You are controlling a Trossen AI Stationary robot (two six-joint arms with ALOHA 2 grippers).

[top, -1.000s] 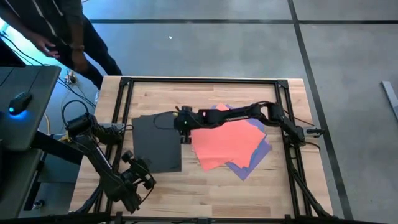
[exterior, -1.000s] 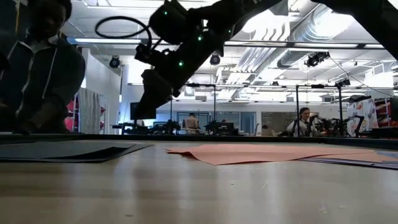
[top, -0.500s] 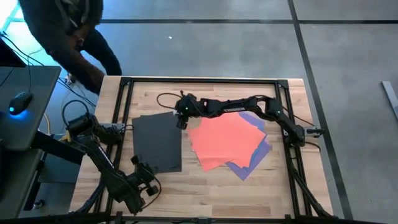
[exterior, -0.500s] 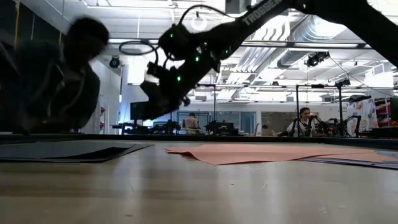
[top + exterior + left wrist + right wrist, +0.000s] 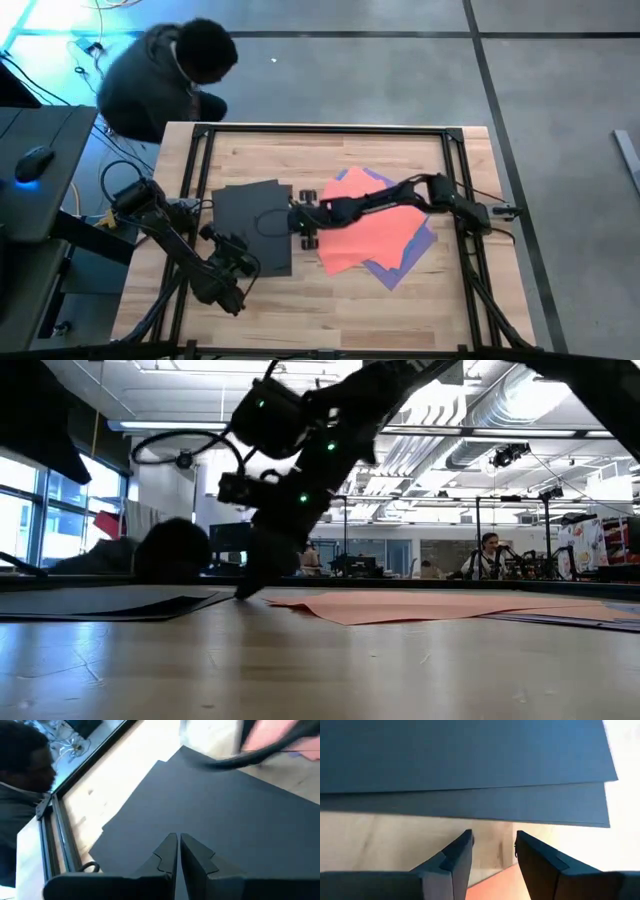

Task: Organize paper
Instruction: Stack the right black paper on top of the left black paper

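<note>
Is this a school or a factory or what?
Probably a robot lab or workshop: exposed ceiling ducts, more rigs on stands behind, and a framed wooden table with two robot arms.

light wooden table (image 5: 330,300) with black metal frame (image 5: 320,129) along edges. dark grey paper (image 5: 245,215), two overlapping sheets, lies flat at 9 o'clock of centre. orange sheet (image 5: 375,235) at 3 o'clock, atop fanned purple sheet (image 5: 425,240) and blue sheet (image 5: 355,178), edges peeking out.
</note>
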